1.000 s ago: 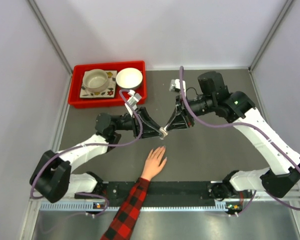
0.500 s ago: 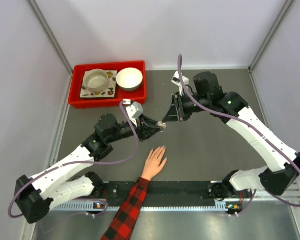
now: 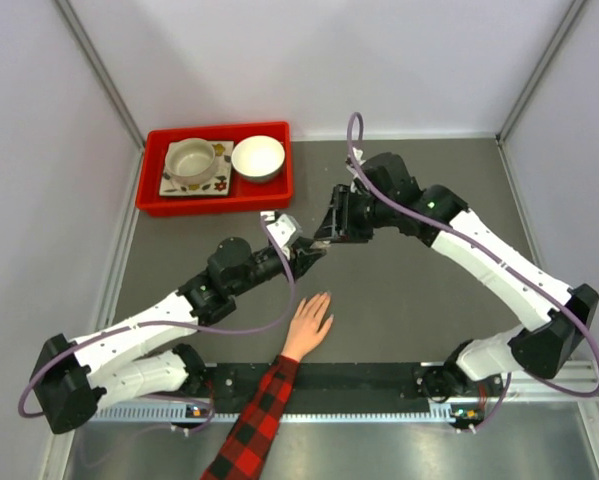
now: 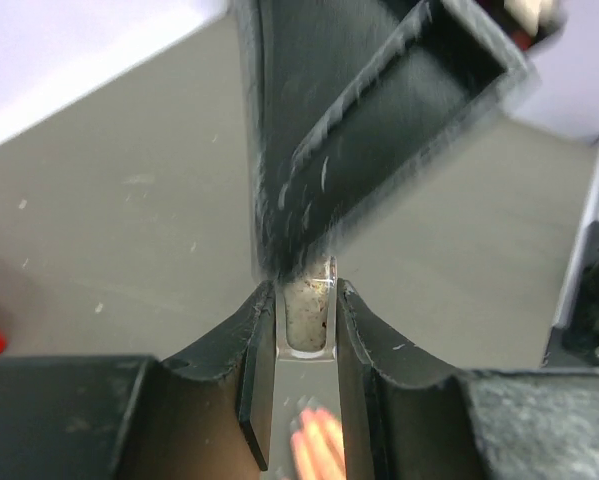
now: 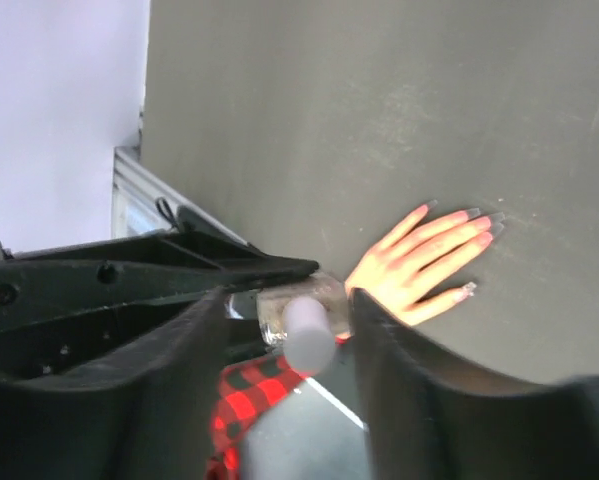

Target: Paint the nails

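Observation:
A light-skinned hand [image 3: 309, 322] in a red-and-black plaid sleeve [image 3: 254, 425] lies flat on the grey table, fingers spread. Its nails [image 3: 324, 297] are tiny here. They show better in the right wrist view [image 5: 474, 215], long and pale. My left gripper [image 3: 315, 250] is shut on a small clear polish bottle [image 4: 309, 315] with pale speckled content, held above the table beyond the fingertips. My right gripper [image 3: 330, 238] meets it from the right. In the right wrist view its fingers [image 5: 209, 340] straddle the bottle's pale lilac cap [image 5: 307, 335] with gaps on both sides.
A red tray [image 3: 149, 190] at the back left holds a beige cup [image 3: 191, 160] on a flowered plate and a white bowl [image 3: 258, 157]. A black rail [image 3: 349, 378] runs along the near edge. Grey walls close in both sides.
Both grippers, together at the bottle, have moved away from the hand toward the back of the table. The left arm has stretched out. The hand has not moved.

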`<control>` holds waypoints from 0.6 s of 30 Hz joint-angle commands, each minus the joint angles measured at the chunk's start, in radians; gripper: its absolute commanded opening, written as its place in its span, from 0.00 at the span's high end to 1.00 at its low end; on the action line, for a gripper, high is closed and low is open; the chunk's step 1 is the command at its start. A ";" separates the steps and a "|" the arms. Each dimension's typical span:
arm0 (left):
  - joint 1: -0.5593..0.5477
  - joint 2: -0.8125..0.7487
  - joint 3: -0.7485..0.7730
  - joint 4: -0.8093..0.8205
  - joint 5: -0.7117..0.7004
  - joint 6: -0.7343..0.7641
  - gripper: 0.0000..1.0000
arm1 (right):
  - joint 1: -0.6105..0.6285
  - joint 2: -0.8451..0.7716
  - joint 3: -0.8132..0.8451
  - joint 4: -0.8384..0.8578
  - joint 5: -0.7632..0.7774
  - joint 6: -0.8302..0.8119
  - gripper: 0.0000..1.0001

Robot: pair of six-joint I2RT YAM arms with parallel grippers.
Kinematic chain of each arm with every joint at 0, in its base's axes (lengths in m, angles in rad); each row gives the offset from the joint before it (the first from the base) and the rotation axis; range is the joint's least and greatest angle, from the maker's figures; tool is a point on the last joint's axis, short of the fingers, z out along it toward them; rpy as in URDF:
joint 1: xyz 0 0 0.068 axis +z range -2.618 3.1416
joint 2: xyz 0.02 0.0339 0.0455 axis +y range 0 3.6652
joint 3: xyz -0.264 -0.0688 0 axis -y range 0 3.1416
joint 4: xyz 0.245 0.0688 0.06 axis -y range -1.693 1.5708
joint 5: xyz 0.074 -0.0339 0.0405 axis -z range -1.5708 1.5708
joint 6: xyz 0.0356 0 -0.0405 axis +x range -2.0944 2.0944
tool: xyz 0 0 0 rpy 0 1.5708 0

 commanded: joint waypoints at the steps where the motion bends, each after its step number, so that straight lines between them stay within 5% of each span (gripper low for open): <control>1: -0.009 0.002 0.023 0.175 0.063 -0.069 1.00 | 0.051 -0.067 0.016 0.054 -0.066 -0.068 0.38; 2: 0.000 0.003 0.030 0.147 0.098 -0.079 1.00 | 0.051 -0.084 0.008 0.062 -0.057 -0.121 0.20; 5: 0.031 0.005 0.042 0.138 0.204 -0.171 1.00 | 0.050 -0.143 -0.009 0.056 -0.026 -0.250 0.01; 12: 0.151 0.043 0.097 0.156 0.569 -0.397 1.00 | -0.002 -0.257 0.005 0.026 -0.153 -0.519 0.01; 18: 0.244 0.166 0.094 0.469 0.892 -0.805 1.00 | -0.030 -0.291 0.024 -0.023 -0.402 -0.711 0.05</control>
